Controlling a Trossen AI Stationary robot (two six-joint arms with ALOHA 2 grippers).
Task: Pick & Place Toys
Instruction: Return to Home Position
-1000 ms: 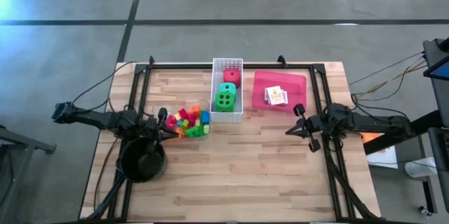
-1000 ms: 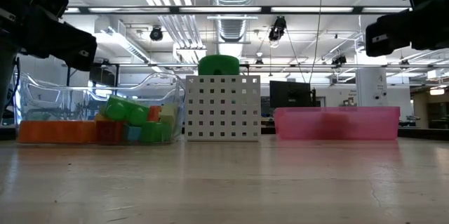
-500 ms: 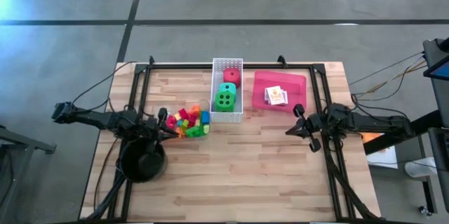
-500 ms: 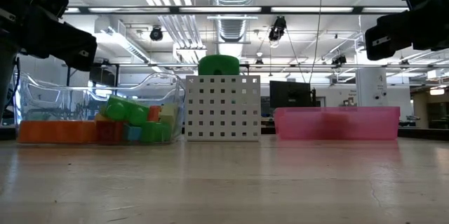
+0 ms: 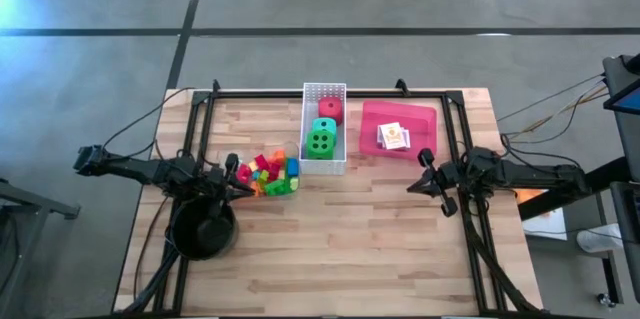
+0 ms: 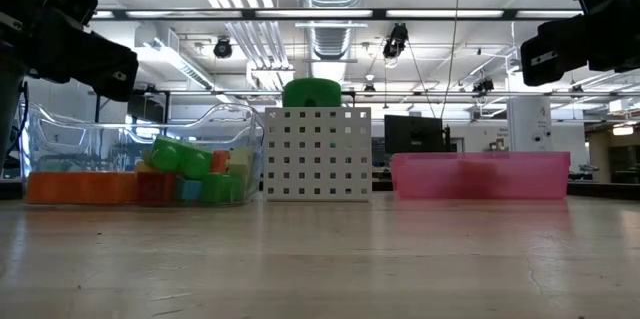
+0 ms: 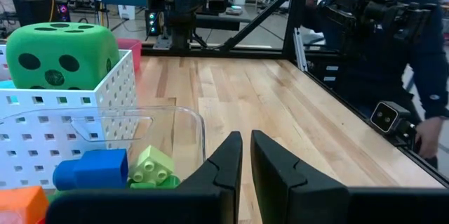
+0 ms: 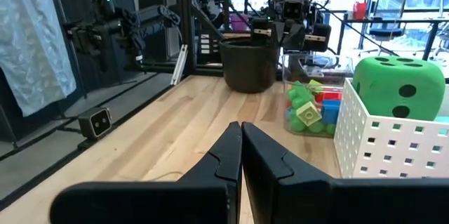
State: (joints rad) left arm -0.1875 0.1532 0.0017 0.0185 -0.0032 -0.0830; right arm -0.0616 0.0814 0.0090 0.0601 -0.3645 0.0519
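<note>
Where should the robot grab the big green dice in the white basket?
From straight above, probably. The green dice sits in the white basket, whose walls cover its lower sides, but its top pokes over the rim. Pinch two opposite flat sides up there, the pair facing the long walls, since the teal dice sits close behind it.

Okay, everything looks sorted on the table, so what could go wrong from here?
1. The left gripper hangs right at the transparent bin of bricks, with the black pot beside that arm; a careless swing might nudge either.
2. The green die rises above the rim of the white basket, so a low pass could knock it out.
3. The right gripper sits near a corner of the red tray; same caution.
</note>
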